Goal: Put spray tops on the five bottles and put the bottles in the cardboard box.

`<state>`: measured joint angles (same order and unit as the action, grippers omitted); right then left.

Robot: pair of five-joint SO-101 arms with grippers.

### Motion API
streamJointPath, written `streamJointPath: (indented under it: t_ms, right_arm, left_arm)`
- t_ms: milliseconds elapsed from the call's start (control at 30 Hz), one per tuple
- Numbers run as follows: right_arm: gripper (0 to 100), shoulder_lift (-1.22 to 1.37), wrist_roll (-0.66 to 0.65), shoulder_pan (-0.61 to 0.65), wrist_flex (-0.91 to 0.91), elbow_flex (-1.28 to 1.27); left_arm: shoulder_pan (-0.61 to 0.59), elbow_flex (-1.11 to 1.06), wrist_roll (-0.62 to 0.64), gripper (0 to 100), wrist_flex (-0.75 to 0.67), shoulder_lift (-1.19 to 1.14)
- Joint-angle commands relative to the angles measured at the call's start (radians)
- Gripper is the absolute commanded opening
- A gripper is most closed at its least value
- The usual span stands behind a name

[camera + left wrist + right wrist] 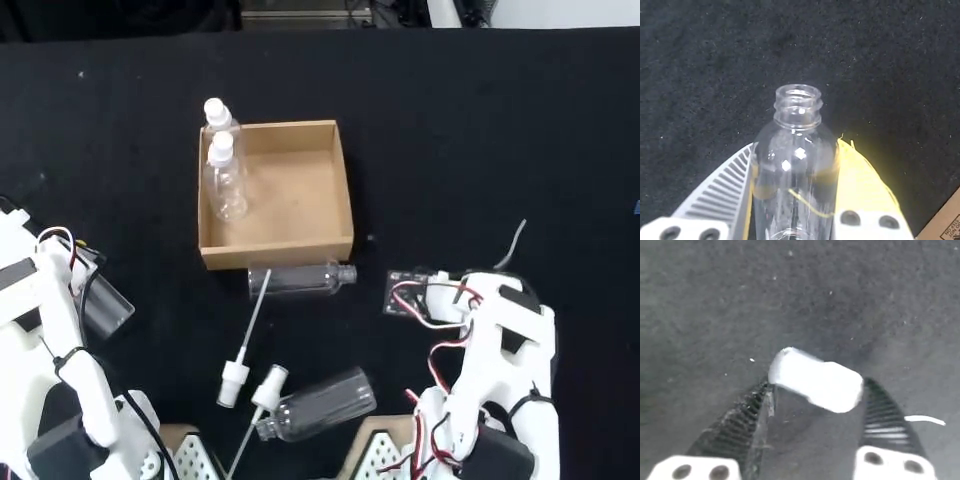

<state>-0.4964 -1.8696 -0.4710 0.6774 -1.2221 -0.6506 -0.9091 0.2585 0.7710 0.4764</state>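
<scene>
Approx two of five are looking done, and three bottles are lacking tops.

Far left, the left gripper (796, 146) is clamping an uncapped clear plastic bottle (797, 165) round its body. The open neck is pointing away from the wrist, over the black table (480, 130), well apart from the box.

Next along, the shallow brown cardboard box (300, 245) is holding a clear bottle w/ white spray top (227, 180), standing by its left wall. A second capped bottle (218, 118) is sitting at the box's far left corner. Can't tell if it's inside or just beyond the wall. The rest of the box floor is showing bare.

Just in front of the box, a bare clear bottle (300, 280) is lying on its side, neck to the right. Nearer the arms, a loose white spray top w/ long dip tube (234, 382) is lying on the table. A second loose top (271, 385) is resting just beside the neck of a topless clear bottle (322, 403).

Far right, the right gripper (817, 384) is closing on a white spray head (812, 376) between its fingers, w/ a thin tube trailing off sideways.

Left to do, imo: three tops on, then three (maybe four) bottles into the box.
</scene>
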Motion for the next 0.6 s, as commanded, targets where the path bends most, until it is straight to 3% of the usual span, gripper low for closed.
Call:
streamJointPath:
  t_ms: [0,133,333,567]
  right_arm:
    - [12.7,0.007,0.035,0.005,-0.017,0.01]
    - [12.4,0.001,0.304,-0.008,-0.02,0.068]
    - [12.1,0.008,0.945,-0.069,0.044,0.231]
    - [12.1,0.087,1.142,-0.198,0.267,0.39]
  left_arm:
    - [-0.012,0.007,0.003,5,-0.017,0.043]
    - [-0.012,0.007,0.003,5,-0.017,0.043]
    - [-0.012,0.007,0.003,5,-0.017,0.043]
    - [-0.012,0.007,0.003,5,-0.015,0.043]
